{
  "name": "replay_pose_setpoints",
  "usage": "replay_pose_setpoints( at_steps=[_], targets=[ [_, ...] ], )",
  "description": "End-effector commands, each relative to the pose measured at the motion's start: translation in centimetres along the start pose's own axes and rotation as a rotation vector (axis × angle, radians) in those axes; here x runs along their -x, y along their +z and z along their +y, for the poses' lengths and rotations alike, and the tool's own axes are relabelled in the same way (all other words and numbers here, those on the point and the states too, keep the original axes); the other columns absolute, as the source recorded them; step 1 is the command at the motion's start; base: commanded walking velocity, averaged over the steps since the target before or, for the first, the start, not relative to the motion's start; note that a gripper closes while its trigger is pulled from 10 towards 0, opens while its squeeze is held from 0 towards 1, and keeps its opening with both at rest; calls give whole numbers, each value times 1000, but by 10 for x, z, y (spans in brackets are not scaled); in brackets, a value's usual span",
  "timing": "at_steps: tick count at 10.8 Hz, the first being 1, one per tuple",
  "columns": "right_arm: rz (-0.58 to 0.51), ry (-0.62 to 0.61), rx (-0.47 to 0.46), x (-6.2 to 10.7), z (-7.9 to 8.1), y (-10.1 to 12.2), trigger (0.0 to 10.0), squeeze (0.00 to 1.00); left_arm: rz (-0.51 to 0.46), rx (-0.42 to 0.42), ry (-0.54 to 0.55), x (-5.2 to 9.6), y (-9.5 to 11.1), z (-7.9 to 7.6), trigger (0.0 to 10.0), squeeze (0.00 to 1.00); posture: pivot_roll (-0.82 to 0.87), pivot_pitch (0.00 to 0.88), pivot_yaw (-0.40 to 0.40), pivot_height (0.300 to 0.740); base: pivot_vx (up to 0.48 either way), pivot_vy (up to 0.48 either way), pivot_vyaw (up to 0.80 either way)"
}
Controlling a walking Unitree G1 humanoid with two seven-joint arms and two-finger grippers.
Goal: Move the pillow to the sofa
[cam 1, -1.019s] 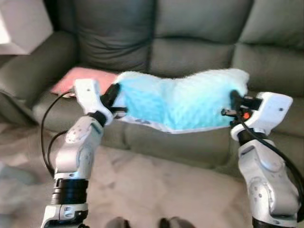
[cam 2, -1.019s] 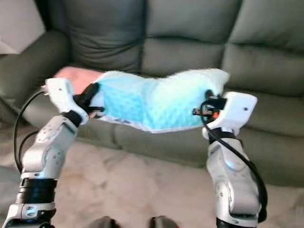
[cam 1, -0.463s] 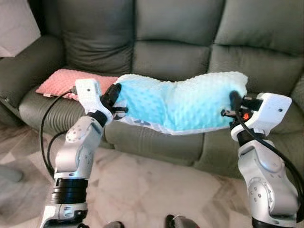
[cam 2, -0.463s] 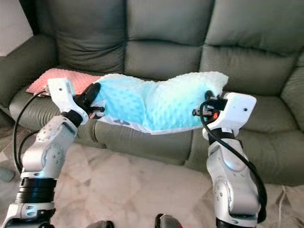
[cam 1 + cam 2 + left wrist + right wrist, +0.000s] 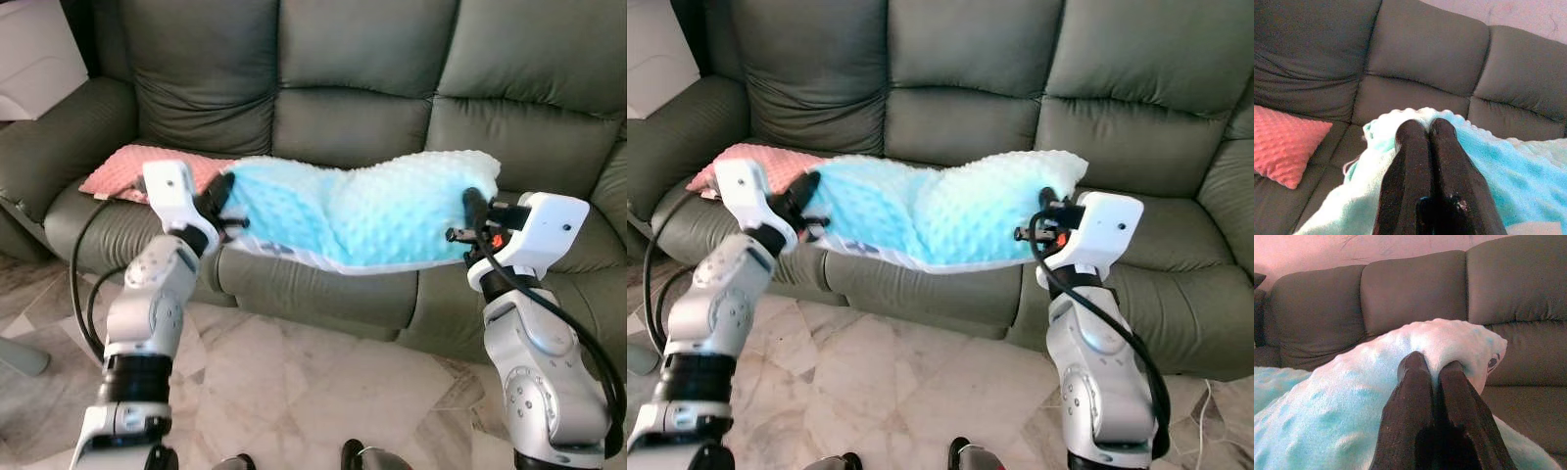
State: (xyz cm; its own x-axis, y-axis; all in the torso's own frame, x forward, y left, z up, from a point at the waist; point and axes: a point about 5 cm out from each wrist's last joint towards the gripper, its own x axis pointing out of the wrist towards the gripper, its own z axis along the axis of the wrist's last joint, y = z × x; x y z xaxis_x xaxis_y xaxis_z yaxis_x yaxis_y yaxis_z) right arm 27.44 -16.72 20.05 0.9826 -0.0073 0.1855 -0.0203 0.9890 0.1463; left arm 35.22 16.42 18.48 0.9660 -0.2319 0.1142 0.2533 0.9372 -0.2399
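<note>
The pillow (image 5: 362, 211), a soft, light, nubby blue cushion with a white underside, hangs sagging above the front edge of the sofa (image 5: 372, 117). The left tool (image 5: 221, 192) and right tool (image 5: 470, 208) each pinch an end. Its limp body likely needs both ends supported. A pink cushion (image 5: 147, 166) lies on the smooth leather seat.

The pillow (image 5: 362, 211) is fluffy, dimpled plush cloth. The sofa (image 5: 372, 59) looks like matt leather. The floor (image 5: 294, 382) is glossy marble-like tile.
</note>
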Motion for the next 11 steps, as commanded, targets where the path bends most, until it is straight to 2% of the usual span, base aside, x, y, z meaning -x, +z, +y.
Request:
replay_pose_setpoints(
  at_steps=[1,11],
  targets=[
    [-1,5,3,1,1,-2,10000,0,-14,-27,-15,-2,5,0,10000,0,-148,145,25,740,0,0,0],
    [-13,3,-2,1,5,-2,10000,0,7,-49,-39,0,-3,-2,10000,0,-145,153,30,740,287,0,0]
  ],
)
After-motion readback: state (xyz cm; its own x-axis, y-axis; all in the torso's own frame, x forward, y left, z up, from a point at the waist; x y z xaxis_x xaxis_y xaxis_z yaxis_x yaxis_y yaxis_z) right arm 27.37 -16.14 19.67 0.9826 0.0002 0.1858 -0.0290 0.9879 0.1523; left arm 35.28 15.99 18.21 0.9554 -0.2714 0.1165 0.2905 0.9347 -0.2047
